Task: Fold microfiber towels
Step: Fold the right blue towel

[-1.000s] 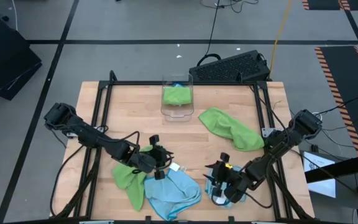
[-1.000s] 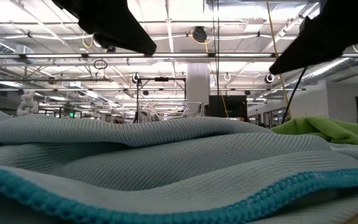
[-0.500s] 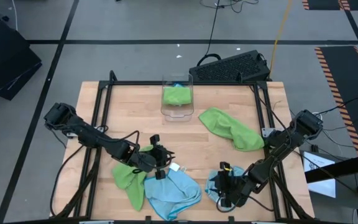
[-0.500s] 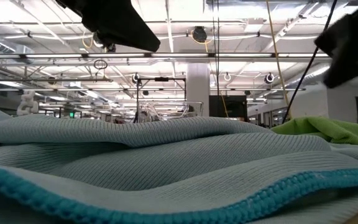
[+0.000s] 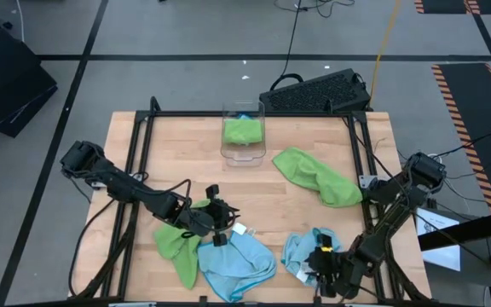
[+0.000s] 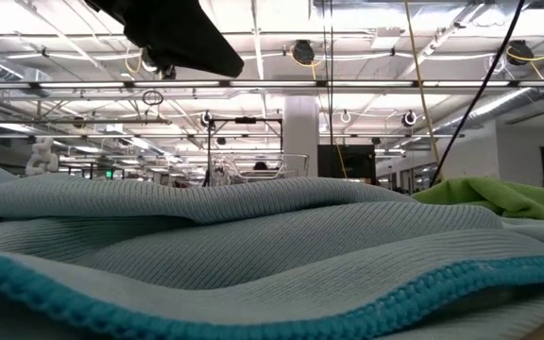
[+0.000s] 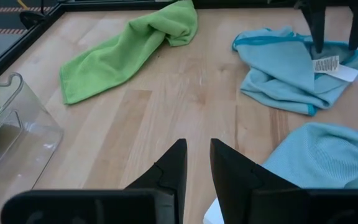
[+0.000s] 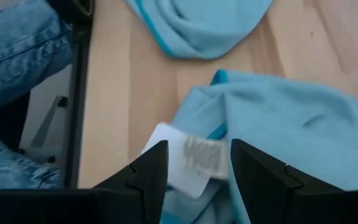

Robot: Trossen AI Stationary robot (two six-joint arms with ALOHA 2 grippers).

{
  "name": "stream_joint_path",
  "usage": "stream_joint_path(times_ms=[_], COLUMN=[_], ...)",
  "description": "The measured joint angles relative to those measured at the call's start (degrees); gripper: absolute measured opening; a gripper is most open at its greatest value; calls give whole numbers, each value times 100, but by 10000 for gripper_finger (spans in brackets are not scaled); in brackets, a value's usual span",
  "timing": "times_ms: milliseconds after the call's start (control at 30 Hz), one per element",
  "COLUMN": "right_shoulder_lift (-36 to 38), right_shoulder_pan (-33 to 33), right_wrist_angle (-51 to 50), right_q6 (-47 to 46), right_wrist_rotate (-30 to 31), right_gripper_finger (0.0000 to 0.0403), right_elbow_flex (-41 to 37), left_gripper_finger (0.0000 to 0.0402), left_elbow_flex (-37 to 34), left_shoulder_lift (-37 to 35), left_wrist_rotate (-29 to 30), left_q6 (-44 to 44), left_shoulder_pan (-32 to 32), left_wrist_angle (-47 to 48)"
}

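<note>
A small light blue towel (image 5: pixel 301 249) with a white tag (image 8: pixel 194 163) lies crumpled at the near right. My right gripper (image 5: pixel 324 266) is open over its near part, fingers pointing down on either side of the tag, as the left wrist view (image 7: pixel 335 43) also shows. My left gripper (image 5: pixel 220 223) is open and empty, high over bare wood (image 7: pixel 196 146). Beside it lie a larger light blue towel (image 5: pixel 239 263) and a lime green towel (image 5: pixel 176 243). Another green towel (image 5: pixel 318 176) lies at the right middle. My right gripper comes at the small blue towel from above, its open fingertips (image 7: pixel 319 48) close to the cloth beside the tag (image 7: pixel 329 65). I cannot tell whether they touch it. The towel lies slack on the table.
A clear plastic bin (image 5: pixel 243 136) at the far middle holds a green towel. A black case (image 5: pixel 318 92) lies beyond the far edge. Black frame rails run along the table's sides. A person's legs in jeans (image 8: pixel 14 56) stand past the near edge. Bare wood lies in the table's middle.
My right gripper has gone toward the table's near edge and a little to the right, and its arm has left the low view. More of the small blue towel now shows on its far side.
</note>
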State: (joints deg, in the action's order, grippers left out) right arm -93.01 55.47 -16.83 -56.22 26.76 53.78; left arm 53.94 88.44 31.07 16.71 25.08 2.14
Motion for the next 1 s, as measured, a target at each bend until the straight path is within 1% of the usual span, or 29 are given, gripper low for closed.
stream_joint_path(times_ms=[100, 233, 433, 667, 733, 833, 900, 1000], right_shoulder_lift=[0, 0, 0, 0, 2, 2, 2, 2], right_shoulder_pan=[157, 290, 327, 327, 327, 309, 302, 270], right_wrist_angle=[-127, -396, -761, -1134, -1090, -961, -694, -230], right_q6=[-162, -597, -1228, -2006, -2065, -2070, -2070, -1975], right_wrist_rotate=[28, 42, 43, 24, 31, 24, 22, 10], right_gripper_finger=[166, 166, 166, 166, 166, 166, 166, 166], right_elbow_flex=[0, 0, 0, -2, -36, -163, -332, -588], left_gripper_finger=[74, 74, 74, 74, 74, 74, 74, 74], left_elbow_flex=[1, 1, 1, 1, 1, 1, 1, 1], left_shoulder_lift=[0, 0, 0, 0, 0, 0, 0, 2], left_wrist_rotate=[2, 2, 4, -6, -165, -627, -875, -967], left_q6=[0, 2, 41, 873, 918, 916, 914, 802], left_shoulder_pan=[0, 0, 0, 0, 0, -1, 31, 119], left_wrist_angle=[-87, -234, -407, -436, -425, -442, -450, -449])
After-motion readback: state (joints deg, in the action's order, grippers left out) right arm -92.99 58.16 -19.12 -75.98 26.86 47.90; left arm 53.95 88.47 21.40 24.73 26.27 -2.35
